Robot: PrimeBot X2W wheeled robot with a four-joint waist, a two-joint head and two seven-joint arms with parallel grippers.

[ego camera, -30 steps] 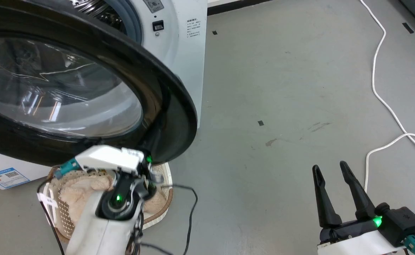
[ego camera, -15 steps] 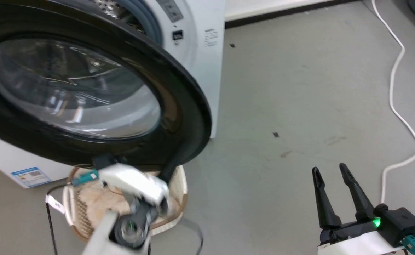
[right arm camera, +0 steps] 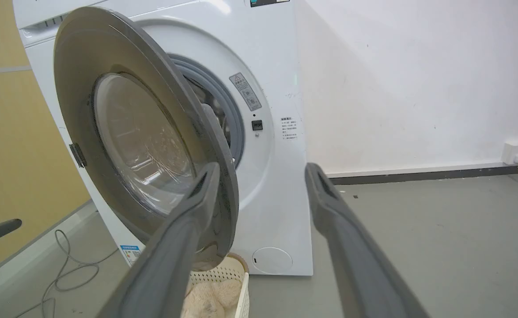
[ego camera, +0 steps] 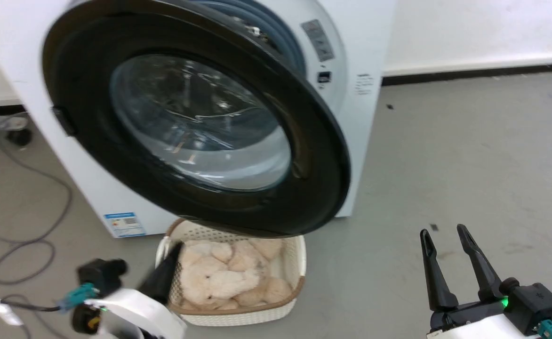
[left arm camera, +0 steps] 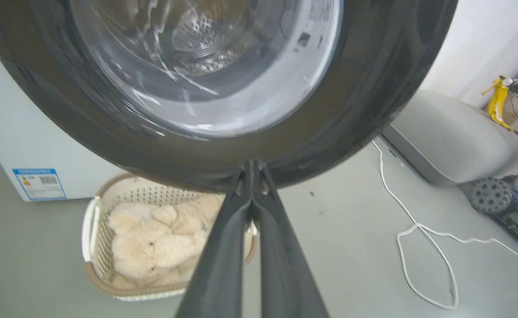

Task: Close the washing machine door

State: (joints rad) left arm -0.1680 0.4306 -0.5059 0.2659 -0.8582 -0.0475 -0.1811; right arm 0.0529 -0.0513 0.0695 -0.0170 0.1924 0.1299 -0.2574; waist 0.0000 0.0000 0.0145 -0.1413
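The left gripper (left arm camera: 252,168), jaws pressed together and empty, points at the lower rim of the washing machine door (ego camera: 200,127), which stands ajar above a basket (ego camera: 238,320); the right gripper (ego camera: 443,230) sits spread, empty, well aside.

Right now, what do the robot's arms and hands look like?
The right gripper has two long, thin black jaws that taper to points, on a black block with a green light, a teal plug and a white shell. The left gripper has the same dark jaws, white shell and teal plug, plus a black cable.
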